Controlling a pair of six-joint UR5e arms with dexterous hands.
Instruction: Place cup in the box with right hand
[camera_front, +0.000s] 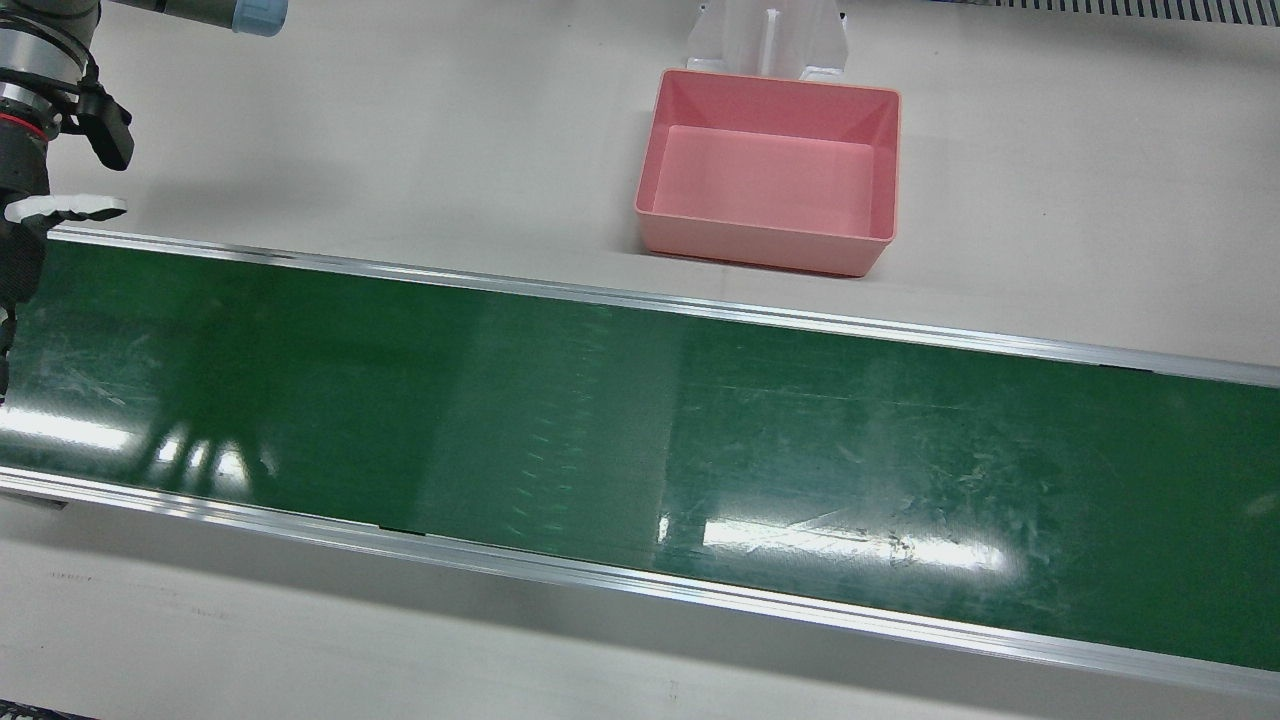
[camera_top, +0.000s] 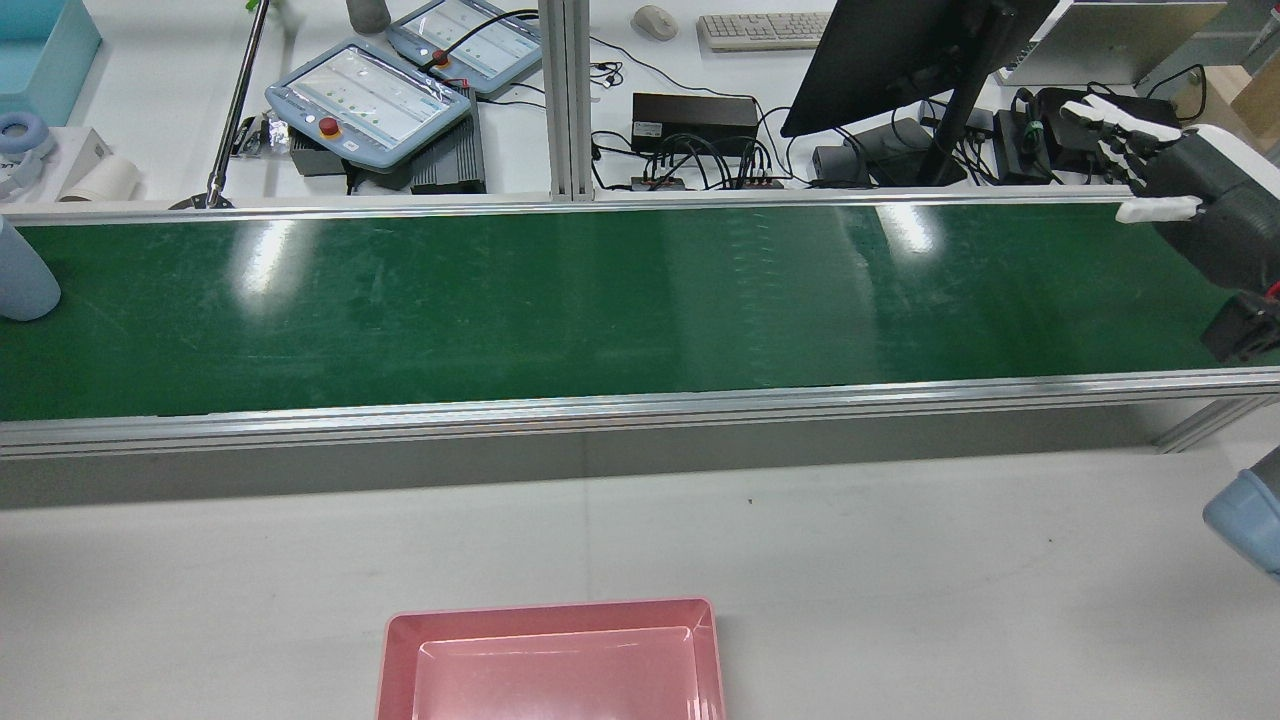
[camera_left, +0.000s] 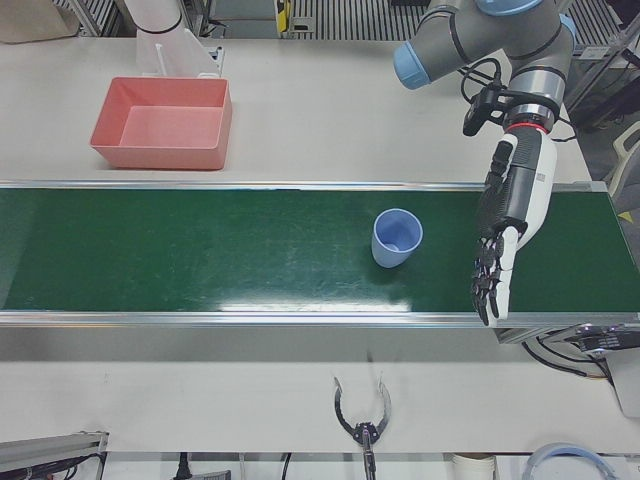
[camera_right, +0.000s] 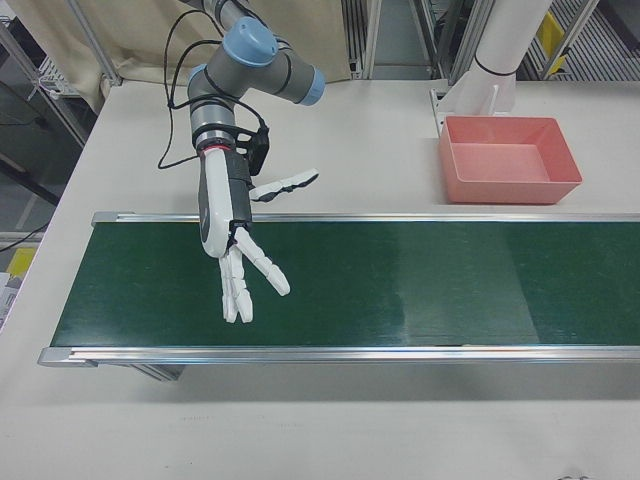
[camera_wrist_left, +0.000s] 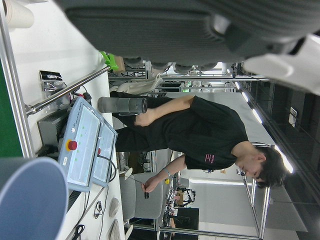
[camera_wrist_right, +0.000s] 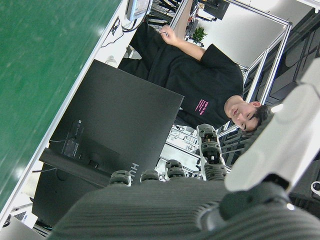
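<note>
A pale blue plastic cup (camera_left: 397, 238) stands upright, mouth up, on the glossy green conveyor belt (camera_front: 640, 430), in the half of the belt before the robot's left arm. In the rear view only its side shows at the far left edge (camera_top: 24, 275). The cup touches neither hand.

The left hand (camera_left: 503, 240), dark with a white back, hangs over the belt just beside the cup, fingers extended downward and apart, grasping nothing. The right hand (camera_right: 235, 245), white with dark joints, hangs over the opposite end of the belt, well apart from the cup; its fingers (camera_right: 262, 262) are splayed and released, with one digit held out sideways. It holds nothing.

The pink rectangular plastic box (camera_front: 770, 170) sits on the white tabletop (camera_front: 400, 130) on the robot's side of the belt, near its raised aluminium rail (camera_front: 640, 295); its interior is bare. A white bracket-like pedestal (camera_front: 768, 38) stands just behind the box.

Beyond the belt, on the operators' side, the rear view shows two teach pendants (camera_top: 368, 98), a dark monitor (camera_top: 900, 45), a keyboard (camera_top: 762, 30), a mouse (camera_top: 655, 18) and tangled cables. A person in a black shirt (camera_wrist_right: 200, 75) stands there. Nothing lies on the belt between cup and box.
</note>
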